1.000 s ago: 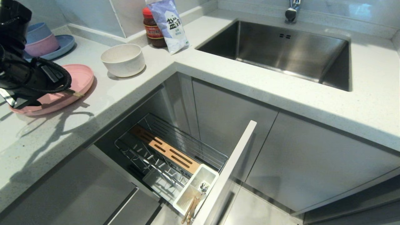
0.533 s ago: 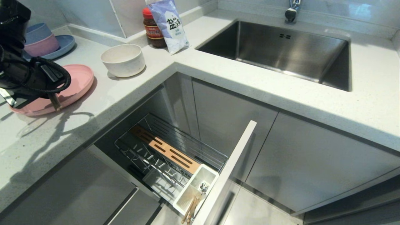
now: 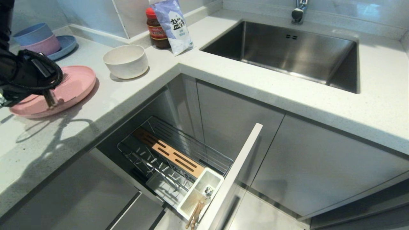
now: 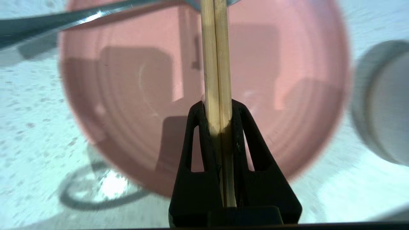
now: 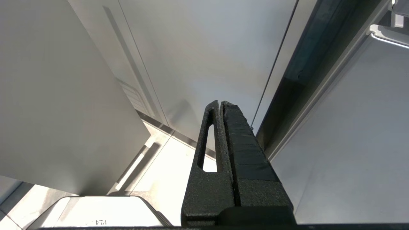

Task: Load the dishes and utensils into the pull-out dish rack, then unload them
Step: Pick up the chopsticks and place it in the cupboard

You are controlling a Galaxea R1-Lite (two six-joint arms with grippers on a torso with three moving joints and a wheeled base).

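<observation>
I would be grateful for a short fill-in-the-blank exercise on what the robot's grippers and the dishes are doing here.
1. The left gripper is shut on a pair of wooden ____.
2. It hangs over the ____ plate.
3. The off-white bowl stands on the ____, not in the dish rack.
4. The right gripper is ____ on nothing.

Missing words: chopsticks; pink; countertop; shut

- Head view: bright, even daylight; the speckled white stone countertop (image 3: 105,105) carries a broad soft arm shadow, and glare streaks the stainless steel sink basin (image 3: 287,54).
- Left wrist view: the flat round pink plate (image 4: 127,105) is blurred and crossed by blocky shadows; the light wooden chopsticks (image 4: 217,64) stay sharp.
- Right wrist view: pale grey cabinet panels (image 5: 204,54) are evenly lit, while the floor is overexposed.
</observation>
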